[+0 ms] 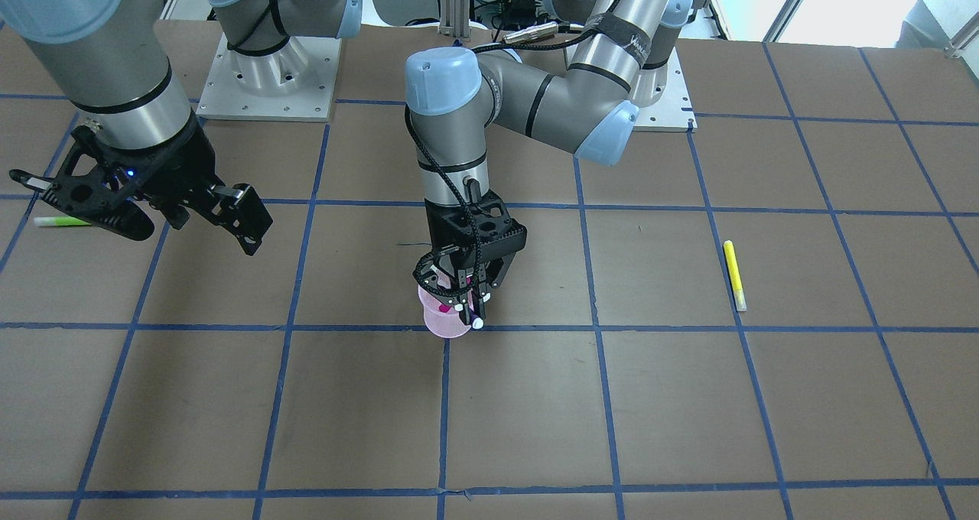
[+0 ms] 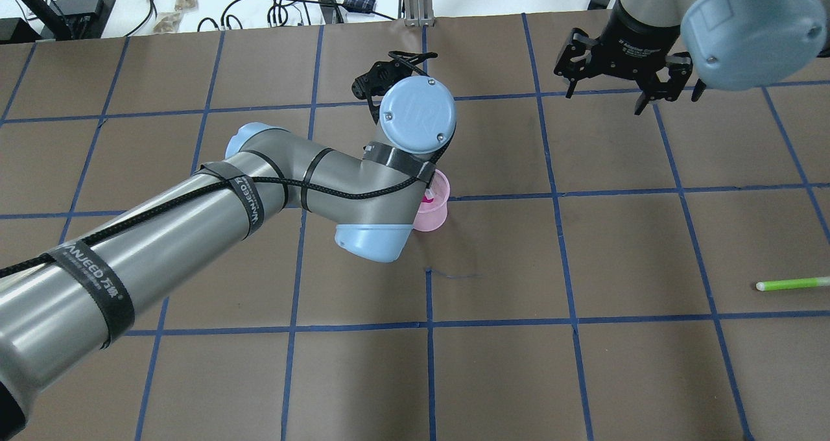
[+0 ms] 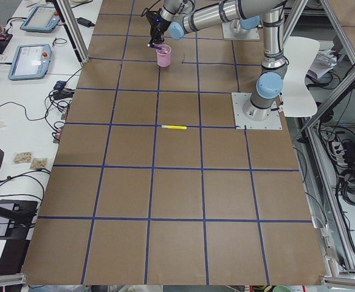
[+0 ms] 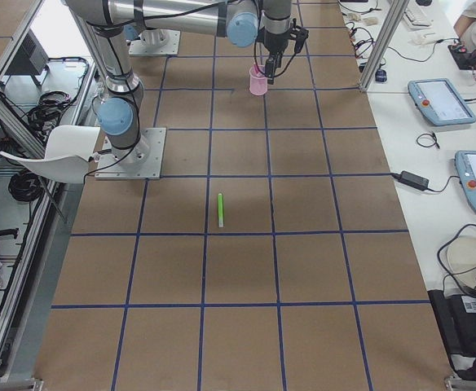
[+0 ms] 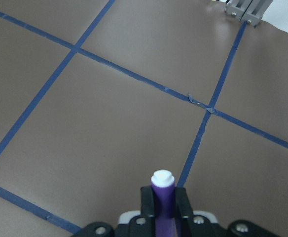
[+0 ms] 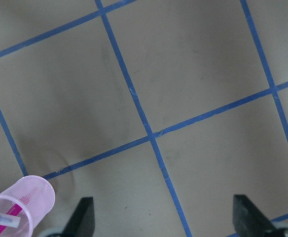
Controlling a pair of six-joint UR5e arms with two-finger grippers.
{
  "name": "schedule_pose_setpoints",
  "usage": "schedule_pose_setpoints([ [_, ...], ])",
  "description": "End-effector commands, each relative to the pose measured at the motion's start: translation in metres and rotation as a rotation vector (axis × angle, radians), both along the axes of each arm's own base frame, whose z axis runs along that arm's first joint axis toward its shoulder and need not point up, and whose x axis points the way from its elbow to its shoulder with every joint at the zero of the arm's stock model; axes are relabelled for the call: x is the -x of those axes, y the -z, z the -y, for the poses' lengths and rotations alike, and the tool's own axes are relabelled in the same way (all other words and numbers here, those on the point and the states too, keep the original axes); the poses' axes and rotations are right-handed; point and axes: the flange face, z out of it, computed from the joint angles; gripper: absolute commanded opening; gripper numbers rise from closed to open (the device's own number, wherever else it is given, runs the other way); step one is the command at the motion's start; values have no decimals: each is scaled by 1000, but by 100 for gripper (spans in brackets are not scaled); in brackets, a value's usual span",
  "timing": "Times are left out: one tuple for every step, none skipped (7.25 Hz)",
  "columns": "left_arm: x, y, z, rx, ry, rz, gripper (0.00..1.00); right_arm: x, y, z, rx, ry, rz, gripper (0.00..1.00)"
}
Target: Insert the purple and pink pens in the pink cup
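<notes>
Note purple plastic pen with white end cap, clamped in closed left gripper. Find lower end inside pink mesh cup, standing upright on brown table. See pink pen leaning inside same cup. Observe right gripper spread open, empty, well apart from cup. Note yellow pen lying flat, far aside.

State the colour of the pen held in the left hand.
The pen is purple with a white cap; left wrist-mounted view.
</notes>
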Motion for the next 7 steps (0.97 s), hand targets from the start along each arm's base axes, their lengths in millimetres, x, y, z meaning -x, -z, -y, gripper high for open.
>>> schedule_pose_setpoints([
  [3, 3, -3, -5, 2, -1, 0, 2, 3, -2, 8, 2, -7, 100],
  [3, 3, -3, -6, 6, 1, 0, 2, 3, -2, 7, 1, -7, 100],
  [4, 4, -4, -9, 6, -3, 0, 2, 3, -2, 7, 1, -8, 100],
  [5, 4, -5, -13, 11, -10, 0, 3, 3, -1, 7, 4, -10, 100],
  [6, 6, -5, -16, 12, -6, 0, 3, 3, -1, 9, 2, -9, 100],
  [6, 10, -5, -22, 12, -4, 14, 3, 3, -1, 10, 4, -11, 100],
  [7, 15, -4, -29, 14, -2, 16, 9, 3, -1, 4, 11, -18, 100],
])
